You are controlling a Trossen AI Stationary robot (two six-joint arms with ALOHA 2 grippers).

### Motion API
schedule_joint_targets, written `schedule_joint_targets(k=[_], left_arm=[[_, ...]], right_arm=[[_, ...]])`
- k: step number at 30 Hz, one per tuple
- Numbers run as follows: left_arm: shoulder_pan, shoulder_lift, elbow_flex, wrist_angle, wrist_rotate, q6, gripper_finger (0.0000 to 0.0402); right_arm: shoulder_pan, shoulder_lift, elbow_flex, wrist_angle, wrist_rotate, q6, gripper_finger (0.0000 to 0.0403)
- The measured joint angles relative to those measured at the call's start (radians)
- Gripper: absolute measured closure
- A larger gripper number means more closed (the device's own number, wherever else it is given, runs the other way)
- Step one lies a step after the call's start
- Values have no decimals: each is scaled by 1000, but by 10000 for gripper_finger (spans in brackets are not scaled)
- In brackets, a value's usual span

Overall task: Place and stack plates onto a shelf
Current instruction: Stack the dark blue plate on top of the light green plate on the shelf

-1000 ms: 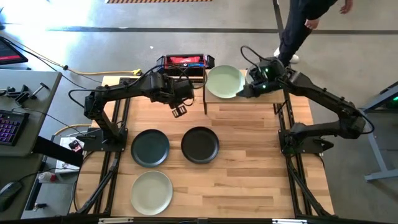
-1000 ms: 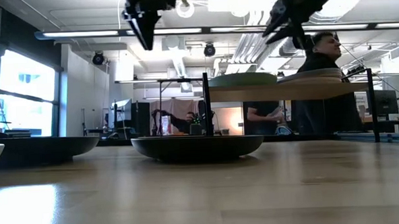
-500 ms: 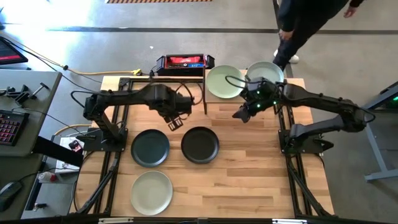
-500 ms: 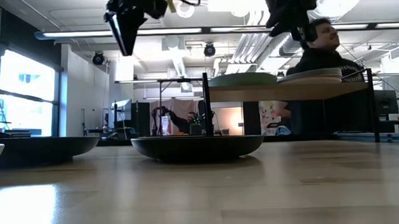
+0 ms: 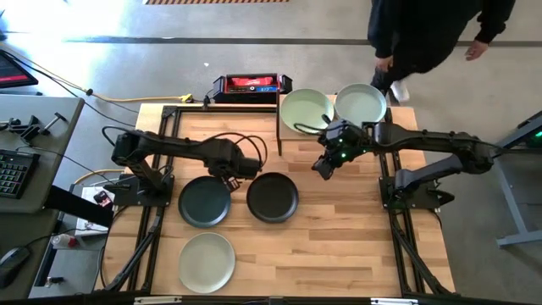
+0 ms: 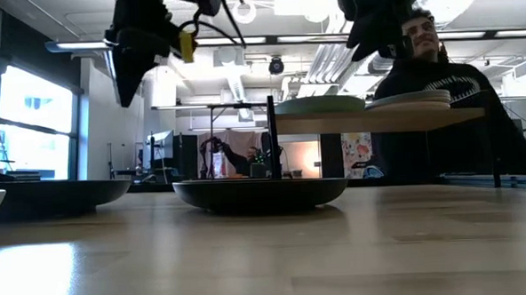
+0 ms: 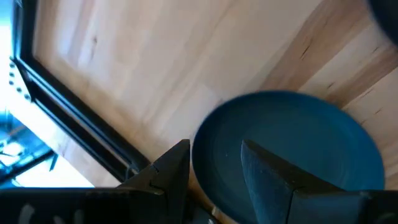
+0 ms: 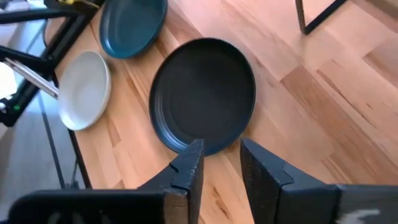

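Behind the counter [image 5: 339, 237] lay a grey concrete floor, where a person in dark clothing [image 5: 428, 34] stood just past the shelf [image 5: 292, 142]. Shelf: a light-wood board on thin black legs at the far edge of the counter, carrying two plates side by side, a sage green plate [image 5: 305, 111] and a paler green plate [image 5: 362, 102]; in the low view the paler one appeared to top a small stack [image 6: 418, 97], though the number of plates in it could not be told. Counter: three plates lay flat and apart from one another, a dark teal plate [image 5: 204, 202], a black plate [image 5: 272, 196] just beside it, and a pale green plate [image 5: 206, 262] nearer the front edge. Left gripper [image 5: 227, 172]: reached out over the far rim of the dark teal plate, jaws parted and empty, with the plate seen between the fingers [image 7: 264, 177] in the left wrist view. Right gripper [image 5: 324, 164]: hovered over the counter between the shelf and the black plate, jaws apart and holding nothing, pointed toward the black plate [image 8: 204, 95]. A red and black box [image 5: 251, 85] sat at the far edge of the counter, left of the shelf
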Motion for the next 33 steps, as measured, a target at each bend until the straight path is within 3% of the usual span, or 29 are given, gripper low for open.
schedule_joint_targets(k=[7, 22, 33], left_arm=[[-32, 0, -53, 1, 43, -49, 266], [-84, -5, -141, 19, 216, -311, 266], [-177, -5, -158, 350, 285, -537, 266]], right_arm=[[42, 43, 0, 9, 20, 8, 280], [58, 49, 0, 11, 39, 0, 279], [58, 49, 0, 11, 44, 0, 279]])
